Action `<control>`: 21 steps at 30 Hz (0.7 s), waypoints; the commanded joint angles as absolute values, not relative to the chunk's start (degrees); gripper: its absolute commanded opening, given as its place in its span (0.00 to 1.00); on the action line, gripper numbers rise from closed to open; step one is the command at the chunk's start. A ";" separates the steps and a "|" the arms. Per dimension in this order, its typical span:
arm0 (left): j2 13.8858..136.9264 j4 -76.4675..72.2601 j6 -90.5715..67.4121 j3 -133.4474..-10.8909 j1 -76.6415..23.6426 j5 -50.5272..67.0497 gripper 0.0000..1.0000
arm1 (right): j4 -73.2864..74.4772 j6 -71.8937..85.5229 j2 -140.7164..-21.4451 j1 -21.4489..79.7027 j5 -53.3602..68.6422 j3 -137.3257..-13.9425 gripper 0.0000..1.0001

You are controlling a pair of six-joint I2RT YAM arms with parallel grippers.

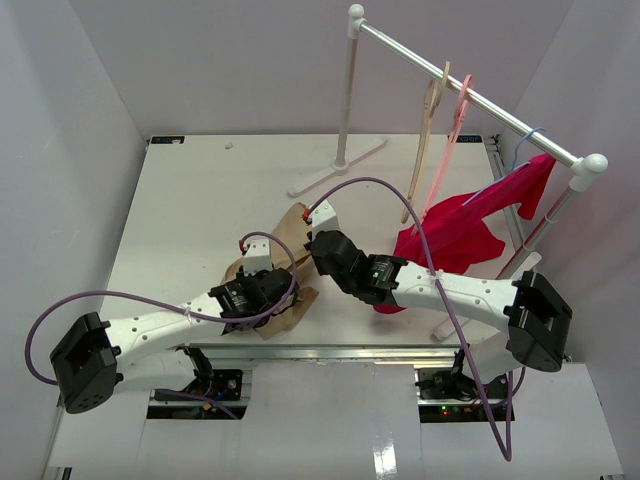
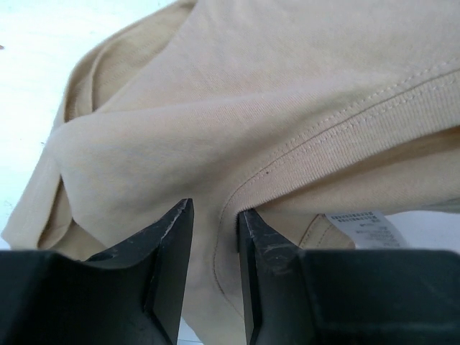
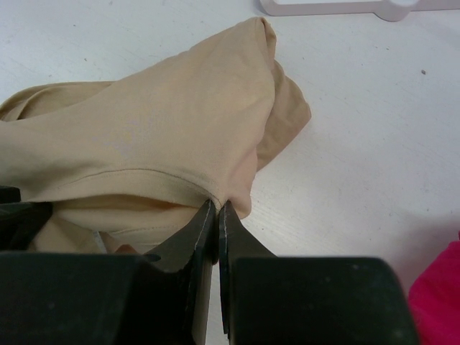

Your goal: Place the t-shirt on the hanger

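Observation:
The tan t-shirt (image 1: 289,228) lies crumpled on the white table (image 1: 190,200) between my two grippers. My left gripper (image 1: 272,293) is part open at a thick fold by the t-shirt's ribbed collar (image 2: 345,129); the cloth fills the gap between its fingers (image 2: 215,210). My right gripper (image 1: 318,246) is shut on a stitched edge of the t-shirt (image 3: 158,129), with its jaws pinched tight (image 3: 218,205). The pink hanger (image 1: 455,130) hangs empty on the rail at the back right, far from both grippers.
A white garment rack has its rail (image 1: 470,95) across the back right and its base (image 1: 335,170) on the table. A peach hanger (image 1: 430,115) hangs beside the pink one. A magenta garment (image 1: 460,225) hangs on a blue hanger (image 1: 522,148); it also shows in the right wrist view (image 3: 438,295).

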State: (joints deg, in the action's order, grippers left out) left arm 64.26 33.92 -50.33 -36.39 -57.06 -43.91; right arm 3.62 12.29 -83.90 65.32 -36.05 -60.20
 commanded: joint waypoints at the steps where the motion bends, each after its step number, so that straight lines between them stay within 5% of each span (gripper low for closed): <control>1: 63.21 39.90 -53.00 -40.59 -56.95 -48.78 0.42 | 2.29 12.83 -82.44 65.39 -38.58 -61.79 0.08; 21: 58.59 36.36 -47.74 -37.63 -56.87 -38.66 0.43 | 2.27 11.78 -81.74 65.39 -40.46 -61.96 0.08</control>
State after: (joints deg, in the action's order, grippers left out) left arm 59.68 36.81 -49.05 -37.80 -57.06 -40.57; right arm 3.62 12.06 -83.90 65.32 -37.79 -60.20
